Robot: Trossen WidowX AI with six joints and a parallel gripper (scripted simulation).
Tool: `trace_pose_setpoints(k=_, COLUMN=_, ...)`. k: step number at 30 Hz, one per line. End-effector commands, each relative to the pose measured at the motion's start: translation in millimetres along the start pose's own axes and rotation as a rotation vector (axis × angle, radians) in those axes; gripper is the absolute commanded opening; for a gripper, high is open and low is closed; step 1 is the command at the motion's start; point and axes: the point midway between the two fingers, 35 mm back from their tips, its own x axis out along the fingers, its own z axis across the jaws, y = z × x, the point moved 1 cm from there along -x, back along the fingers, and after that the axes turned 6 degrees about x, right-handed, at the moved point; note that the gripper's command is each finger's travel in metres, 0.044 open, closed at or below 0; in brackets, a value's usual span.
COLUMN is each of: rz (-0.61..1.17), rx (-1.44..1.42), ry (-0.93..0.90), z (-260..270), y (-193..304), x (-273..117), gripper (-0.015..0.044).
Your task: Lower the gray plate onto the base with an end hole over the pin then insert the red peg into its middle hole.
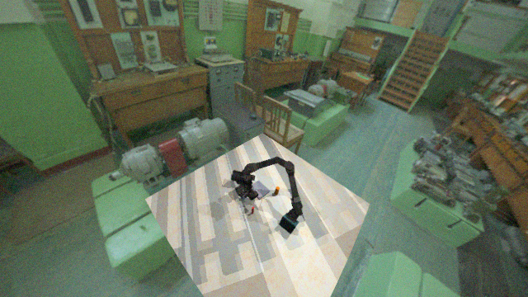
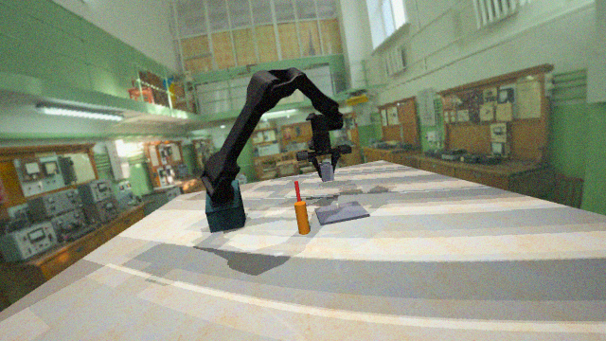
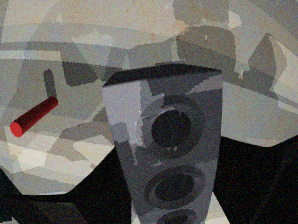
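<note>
The gray plate [image 2: 327, 174] [image 3: 160, 130] hangs upright above the desk [image 1: 305, 264] [image 2: 331, 294] [image 3: 100, 30], apart from the base; three round holes show in a row down its face in the wrist view, the lowest cut by the frame edge; the tool [image 1: 248, 196] [image 2: 327, 171] [image 3: 157, 139] pinches it between its two black fingers; the flat gray base [image 1: 262, 190] [image 2: 342, 212] lies on the desk, its pin too small to make out; the red peg [image 1: 252, 210] [image 2: 297, 190] [image 3: 35, 116] stands upright, apart from plate and base; an orange cylinder [image 1: 276, 190] [image 2: 302, 218] stands near the base; the black arm [image 1: 294, 181] [image 2: 246, 120] arches up from a dark teal block [image 1: 289, 223] [image 2: 225, 215] on the desk.
</note>
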Motion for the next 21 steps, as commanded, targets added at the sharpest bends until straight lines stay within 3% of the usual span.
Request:
trace_pose_setpoints(k=1, rz=-0.006, rx=0.005, ry=-0.003, z=0, y=0, x=-14, gripper=0.0000)
trace_pose_setpoints(k=13, rz=-0.002, rx=0.004, ry=-0.004, z=5, y=6, x=-52, gripper=0.0000)
trace_pose_setpoints(k=21, rz=-0.006, rx=0.013, ry=-0.005, z=-1, y=17, x=-46, gripper=0.0000)
